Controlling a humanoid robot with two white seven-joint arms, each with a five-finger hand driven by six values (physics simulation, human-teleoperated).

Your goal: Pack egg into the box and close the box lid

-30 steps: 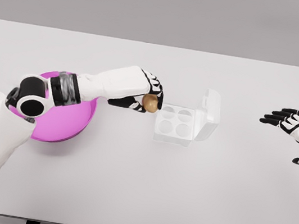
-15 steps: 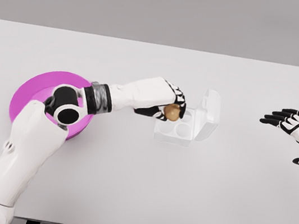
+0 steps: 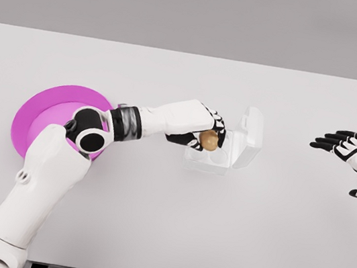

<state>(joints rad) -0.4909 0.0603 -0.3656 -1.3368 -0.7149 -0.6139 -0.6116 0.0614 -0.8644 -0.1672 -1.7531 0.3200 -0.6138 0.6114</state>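
A small tan-brown egg (image 3: 209, 140), smooth and oval w/ a soft highlight, sits just right of frame centre, pinched in the black-tipped fingers (image 3: 217, 122) of the left hand (image 3: 199, 129), directly over the white box (image 3: 220, 151). The box is a low moulded tray w/ round cups; its lid (image 3: 250, 137) stands hinged up on the right side, tilted slightly outward, so the opening is clear. The hand covers much of the tray's left half, so which cup the egg hangs over can't be told exactly, nor whether it's touching the tray yet; it looks to be over one of the upper-left cups. To do this step well, in my judgement: lower the egg straight down till it seats in a cup, loosen the fingers only once it's supported, then lift the hand up and back toward the left w/o dragging the tray or bumping the lid. An early release could let the egg roll off the rim between cups. The left arm runs from the lower left corner up across a magenta bowl (image 3: 39, 112) at mid-left. The right hand (image 3: 346, 146) hovers at the far right edge, fingers spread flat and holding nothing, well apart from the box. Everything rests on a plain white table (image 3: 164, 227) under a grey backdrop.
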